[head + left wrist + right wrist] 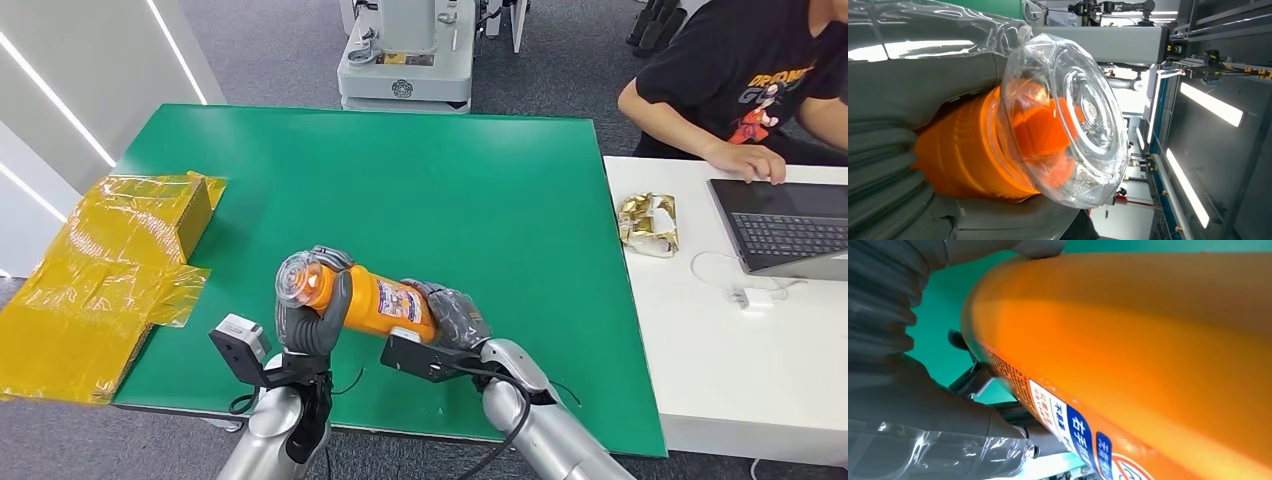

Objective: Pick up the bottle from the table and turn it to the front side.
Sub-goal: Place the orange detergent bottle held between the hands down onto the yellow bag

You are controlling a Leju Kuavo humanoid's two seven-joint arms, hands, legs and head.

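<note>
Bottle (370,300) off the table (480,200), lower centre of frame, lying sideways. Left hand (312,318) grips the cap end, right hand (450,318) the base. Pickup done; turn to front apparently unfinished.

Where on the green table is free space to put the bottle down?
The green table is bare from its far edge to the hands, between the yellow wrapped box and the right edge. Crowded: the near edge, where left hand and right hand hold the bottle.

Orange bottle (1148,355) label with small unreadable print, partly Chinese characters
</note>
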